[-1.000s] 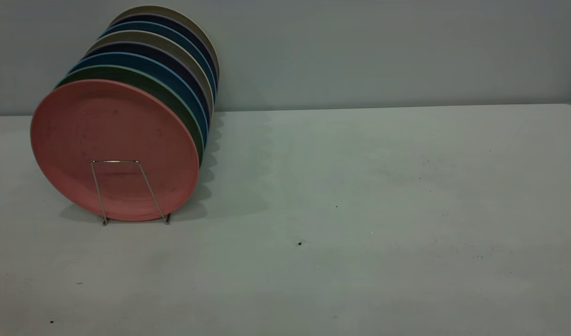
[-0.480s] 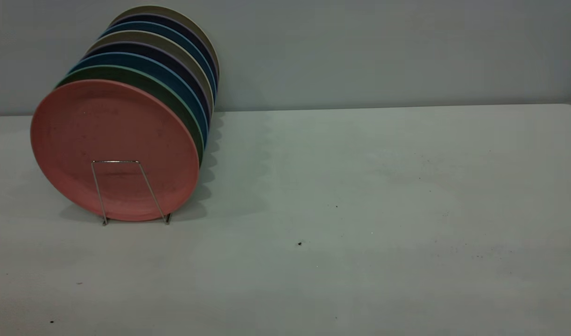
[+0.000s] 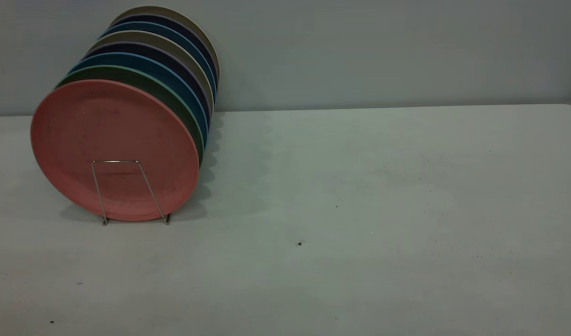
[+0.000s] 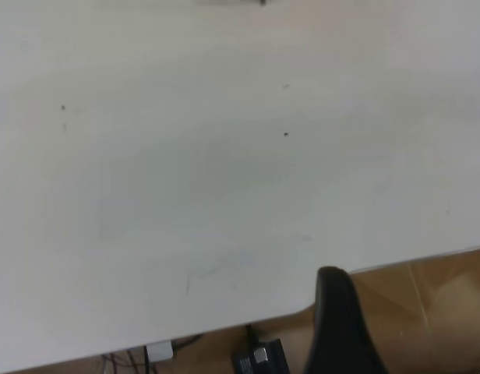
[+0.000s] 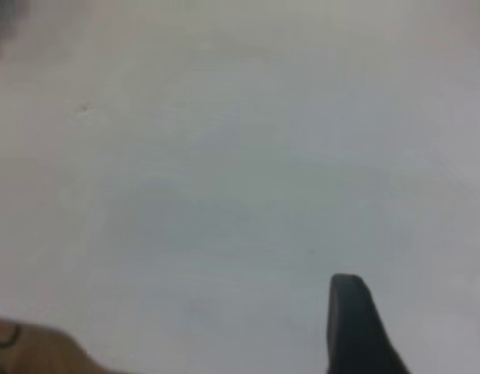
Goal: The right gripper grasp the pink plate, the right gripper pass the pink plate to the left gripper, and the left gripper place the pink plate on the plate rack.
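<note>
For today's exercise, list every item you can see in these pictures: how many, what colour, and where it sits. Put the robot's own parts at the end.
pink plate: one, salmon pink, upright at the front of the row in the rack, at the table's left.
other plates: about seven behind the pink one, only their edges showing: green, blue, dark purple and beige; exact count hard to tell.
plate rack: one, silver wire, its front loop standing before the pink plate.
table: one, white with small dark specks, under everything.
left gripper: one black finger visible in the left wrist view, at the table's edge, holding nothing in view.
right gripper: black finger visible in the right wrist view, above bare table, holding nothing in view.
</note>
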